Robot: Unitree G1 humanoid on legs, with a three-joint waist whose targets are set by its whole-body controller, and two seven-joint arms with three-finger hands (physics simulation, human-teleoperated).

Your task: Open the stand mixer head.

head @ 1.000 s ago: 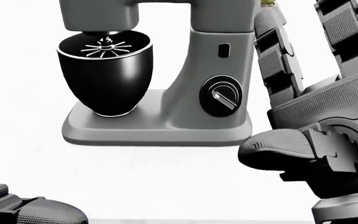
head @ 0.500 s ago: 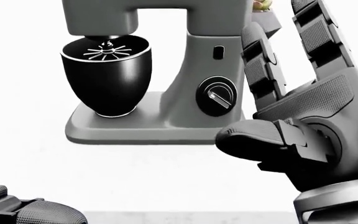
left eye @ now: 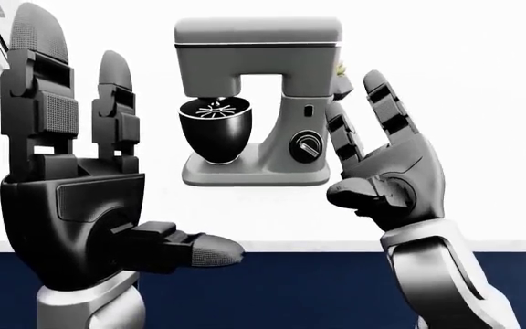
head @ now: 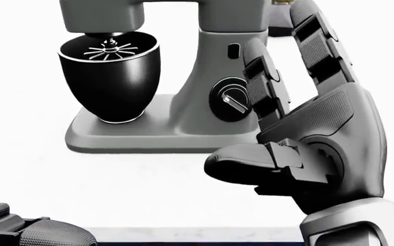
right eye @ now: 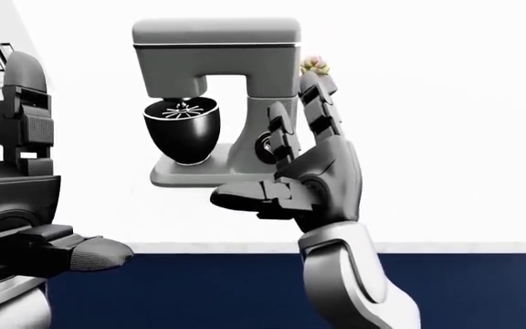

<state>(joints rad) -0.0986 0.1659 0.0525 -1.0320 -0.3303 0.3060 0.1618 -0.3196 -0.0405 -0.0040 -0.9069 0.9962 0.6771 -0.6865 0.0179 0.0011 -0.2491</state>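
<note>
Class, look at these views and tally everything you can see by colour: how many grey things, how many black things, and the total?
Grey: 2, the stand mixer and the plant pot behind it
Black: 4, the mixing bowl, the speed dial, the left hand and the right hand
Total: 6

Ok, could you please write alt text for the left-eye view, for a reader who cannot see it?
A grey stand mixer with its head down over a black bowl stands on a white counter. The robot's two dark hands are raised with fingers spread: the left hand large at the view's left, the right hand beside the mixer's dial. Neither holds anything.
</note>
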